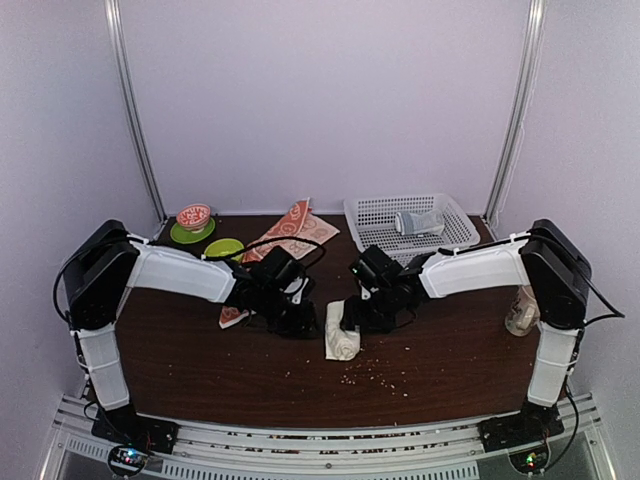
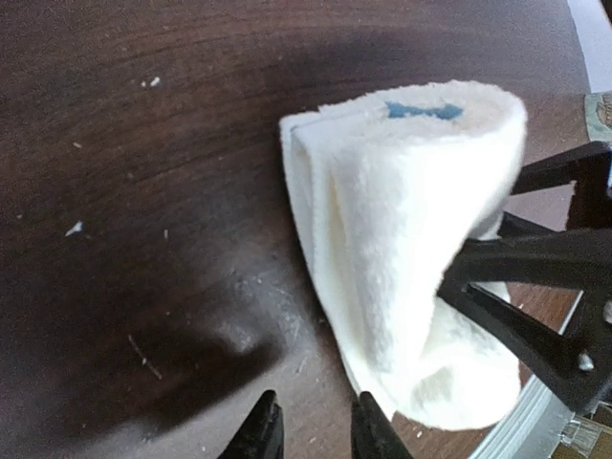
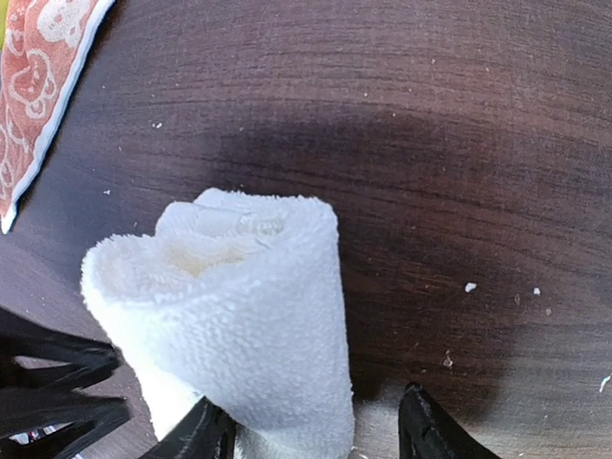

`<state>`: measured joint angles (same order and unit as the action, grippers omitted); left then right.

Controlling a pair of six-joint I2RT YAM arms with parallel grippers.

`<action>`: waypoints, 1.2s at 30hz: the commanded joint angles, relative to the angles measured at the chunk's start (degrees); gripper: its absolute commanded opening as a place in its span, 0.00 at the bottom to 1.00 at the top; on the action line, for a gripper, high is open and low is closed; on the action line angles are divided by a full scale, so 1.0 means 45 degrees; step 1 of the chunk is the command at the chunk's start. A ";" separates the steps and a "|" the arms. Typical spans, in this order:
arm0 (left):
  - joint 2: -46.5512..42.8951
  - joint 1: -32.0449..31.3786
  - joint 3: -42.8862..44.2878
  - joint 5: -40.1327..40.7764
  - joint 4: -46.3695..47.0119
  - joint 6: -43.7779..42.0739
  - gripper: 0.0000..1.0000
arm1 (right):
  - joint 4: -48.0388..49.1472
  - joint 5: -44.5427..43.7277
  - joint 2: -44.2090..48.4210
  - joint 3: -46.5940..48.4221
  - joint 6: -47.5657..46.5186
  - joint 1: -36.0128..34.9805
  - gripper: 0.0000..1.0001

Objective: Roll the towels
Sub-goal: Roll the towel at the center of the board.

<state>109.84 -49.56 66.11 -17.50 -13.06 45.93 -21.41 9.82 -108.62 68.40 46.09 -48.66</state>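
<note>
Towels, two items. Item one, cream-white towel (image 2: 402, 239) with a small blue mark: wound into a loose roll on the worktop (image 1: 200, 370), its end between the jaws of the right gripper (image 3: 311, 406) and just ahead and to one side of the left gripper (image 2: 314, 416). Right jaws: apart, straddling the roll, one finger (image 3: 201, 430) against the cloth and the other showing a gap, so not clamped. Left jaws: narrowly apart, nothing between them, clear of the roll. Item two, orange-red towel (image 1: 290, 235) with white circles: flat and unrolled, on the far side of the left jaws from the roll, partly under the left arm. Condition, by judgement: first roll formed but slack. Handling note: draw both jaws away slowly and straight, so no finger snags an outer layer and unwinds it. Leave the roll resting on its loose edge. Then start item two from a narrow end, rolling evenly.
</note>
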 commanded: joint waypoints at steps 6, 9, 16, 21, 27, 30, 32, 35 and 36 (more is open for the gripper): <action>-0.0916 0.0032 0.0634 -0.0094 0.0705 -0.0197 0.24 | -0.0541 -0.0670 -0.0525 0.0289 0.0006 -0.0225 0.59; -0.0227 0.0035 0.1100 -0.0633 0.1341 0.0014 0.22 | -0.0516 -0.0641 -0.0550 0.0288 0.0014 -0.0246 0.59; 0.1011 0.0213 0.1676 -0.1268 0.2269 0.0561 0.20 | -0.0554 -0.0470 -0.0511 0.0344 -0.0128 -0.0300 0.59; 0.1809 0.0607 0.1706 -0.1647 0.3047 0.1101 0.18 | -0.0528 -0.0190 -0.0515 0.0347 -0.0296 -0.0366 0.59; 0.2746 0.1052 0.1536 -0.2389 0.4252 0.2016 0.16 | -0.1153 0.0050 -0.0251 0.0764 -0.0486 -0.0496 0.61; 0.2846 0.1168 0.1388 -0.2424 0.4423 0.2158 0.15 | -0.1478 -0.0124 0.0090 0.0755 -0.0694 -0.0485 0.61; 0.2838 0.1165 0.1332 -0.2418 0.4402 0.2206 0.15 | -0.1631 -0.0258 0.0399 0.0695 -0.0788 -0.0485 0.61; 0.2847 0.1170 0.1268 -0.2407 0.4392 0.2218 0.14 | -0.1707 -0.0346 0.0870 0.0455 -0.0916 -0.0477 0.62; 0.2838 0.1170 0.1250 -0.2385 0.4397 0.2218 0.14 | -0.1705 -0.0379 0.1002 0.0355 -0.0938 -0.0477 0.62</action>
<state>120.84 -45.06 72.75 -29.78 4.69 55.07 -25.96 8.86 -108.22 71.07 43.48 -50.17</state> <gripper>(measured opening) 0.144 0.619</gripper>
